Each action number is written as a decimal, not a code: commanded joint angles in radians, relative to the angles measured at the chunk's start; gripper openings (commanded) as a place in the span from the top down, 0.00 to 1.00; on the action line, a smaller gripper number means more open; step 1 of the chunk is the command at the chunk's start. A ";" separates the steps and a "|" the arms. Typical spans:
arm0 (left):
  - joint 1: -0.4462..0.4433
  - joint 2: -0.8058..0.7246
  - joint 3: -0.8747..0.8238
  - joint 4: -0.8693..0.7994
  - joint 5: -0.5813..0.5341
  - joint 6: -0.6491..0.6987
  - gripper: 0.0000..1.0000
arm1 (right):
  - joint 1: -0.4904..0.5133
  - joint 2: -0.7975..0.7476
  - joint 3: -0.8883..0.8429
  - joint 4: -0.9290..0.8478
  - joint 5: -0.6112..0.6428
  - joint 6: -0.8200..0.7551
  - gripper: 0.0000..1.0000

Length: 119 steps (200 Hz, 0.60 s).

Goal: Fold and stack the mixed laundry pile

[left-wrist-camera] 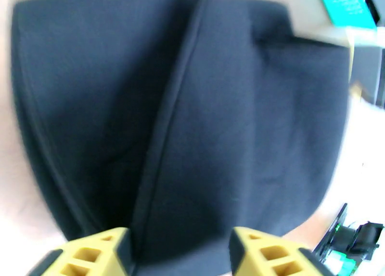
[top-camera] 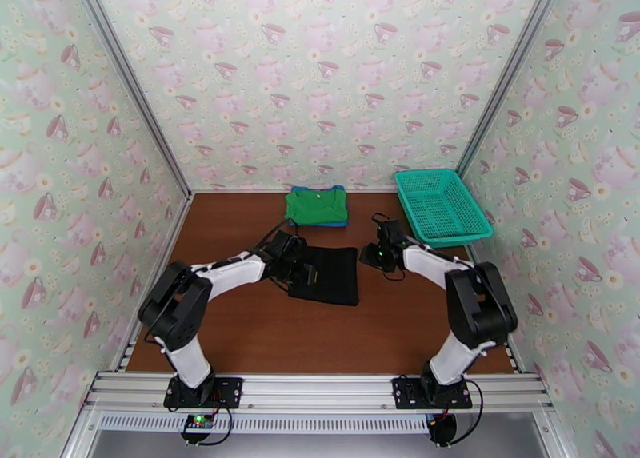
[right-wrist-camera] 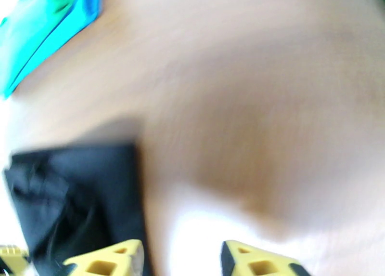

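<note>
The black garment (top-camera: pixel 328 274) lies folded flat on the brown table (top-camera: pixel 264 332), near the centre. My left gripper (top-camera: pixel 300 272) is at its left edge; in the left wrist view the yellow fingertips (left-wrist-camera: pixel 98 253) stand apart over the black cloth (left-wrist-camera: pixel 192 118), so the left gripper (left-wrist-camera: pixel 180 255) is open. My right gripper (top-camera: pixel 374 256) hovers just right of the garment, and in its wrist view the right gripper (right-wrist-camera: pixel 183 260) is open over bare table, with the black garment (right-wrist-camera: pixel 72 200) to its left. The folded green shirt (top-camera: pixel 317 205) rests on the blue shirt (top-camera: pixel 334 223) at the back.
A teal lattice basket (top-camera: pixel 442 204) stands at the back right, close to the right wall. Walls with teapot wallpaper enclose the table on three sides. Bare brown table stretches in front of the black garment toward the arm bases.
</note>
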<state>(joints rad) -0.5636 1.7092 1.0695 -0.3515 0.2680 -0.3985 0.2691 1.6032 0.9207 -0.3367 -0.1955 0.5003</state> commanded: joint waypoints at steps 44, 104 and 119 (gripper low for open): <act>-0.007 -0.065 0.099 -0.226 -0.122 -0.055 0.00 | 0.050 -0.157 -0.175 0.112 -0.187 0.085 0.00; -0.013 0.109 0.139 -0.186 -0.091 -0.051 0.00 | 0.165 0.015 -0.089 0.118 -0.097 0.115 0.00; -0.015 0.168 0.165 -0.172 -0.064 -0.050 0.00 | 0.190 0.058 -0.070 0.115 -0.075 0.125 0.00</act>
<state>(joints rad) -0.5713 1.7939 1.1816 -0.5304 0.1707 -0.4461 0.4255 1.6009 0.8059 -0.2420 -0.3161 0.5953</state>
